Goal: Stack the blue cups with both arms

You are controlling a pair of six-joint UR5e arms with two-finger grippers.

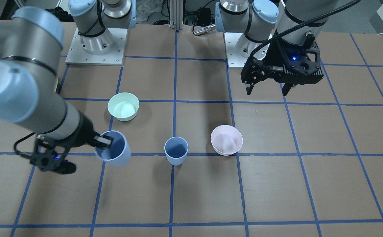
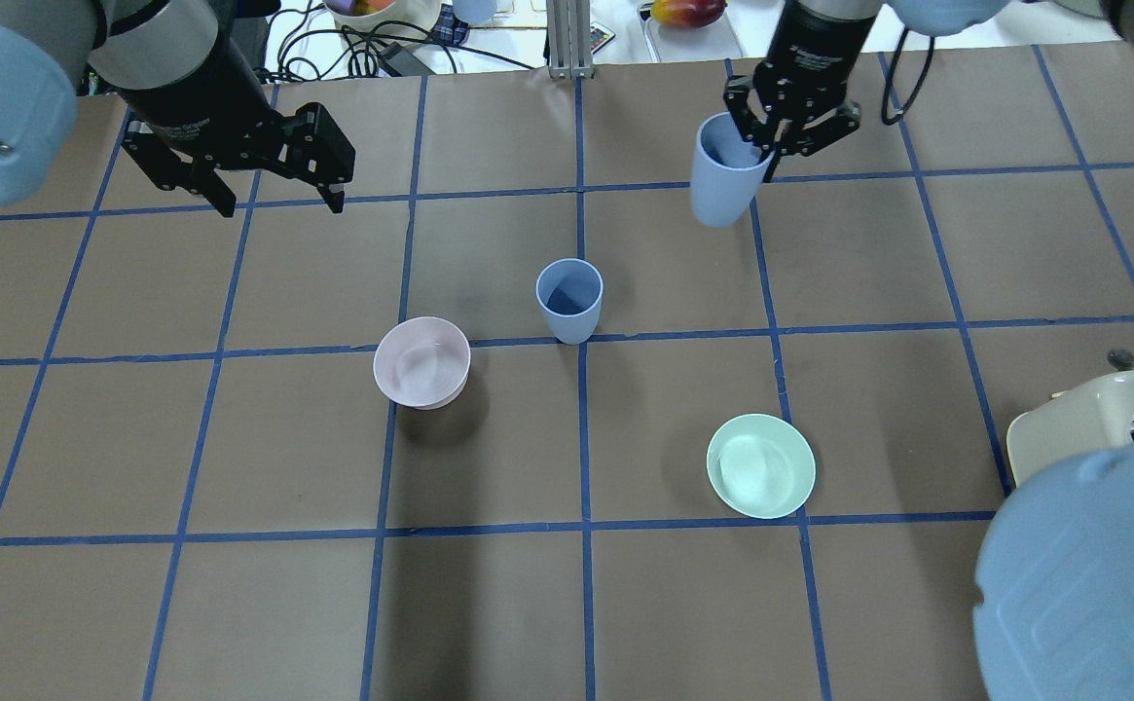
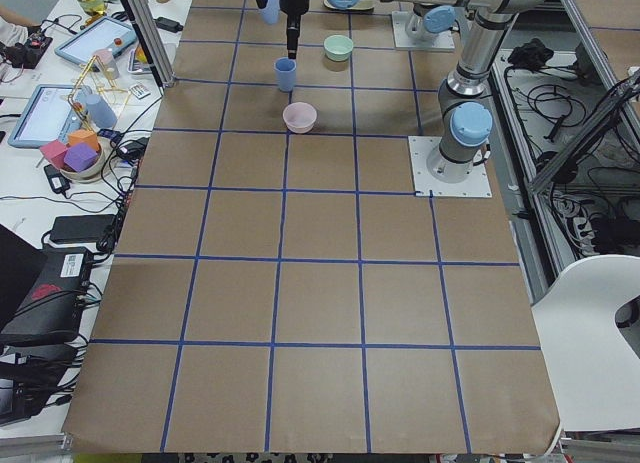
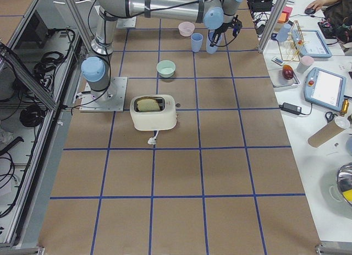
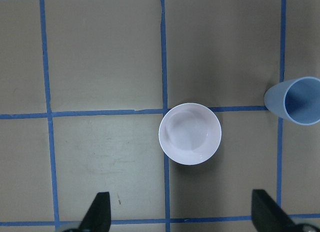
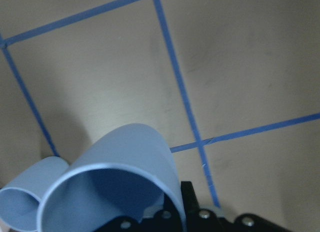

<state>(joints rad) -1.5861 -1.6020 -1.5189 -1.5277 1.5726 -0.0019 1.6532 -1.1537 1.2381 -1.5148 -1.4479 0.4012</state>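
**One cup aloft in the right gripper, the other standing mid-table**

We see the right gripper (image 1: 103,141) pinching one blue cup (image 1: 115,153) by the wall at its rim. This held cup hangs clear of the table (image 1: 293,184), mouth up and tilted a little, on the robot's right side. In the right wrist view its open mouth fills the lower left, with brown table and blue tape lines well beneath it.

The second cup (image 1: 176,151) stands upright near the middle of the table, on a tape line. It sits apart from the held cup, toward the robot's left of it, and nothing touches it.

A pink bowl (image 1: 227,140) sits near the second cup, on the robot's left of it, not touching. A green bowl (image 1: 123,106) sits on the robot's right, nearer the robot's base than the held cup and apart from it.

The left gripper (image 1: 267,91) hovers above the table on the robot's left with its fingers spread wide and nothing between them. Its wrist camera looks straight down. We see both fingertips (image 5: 98,214) at the bottom of that view, the pink bowl ahead between them and the second cup at the right edge.

A cream toaster (image 4: 154,113) stands on the table on the robot's right, well apart from the cups and bowls.
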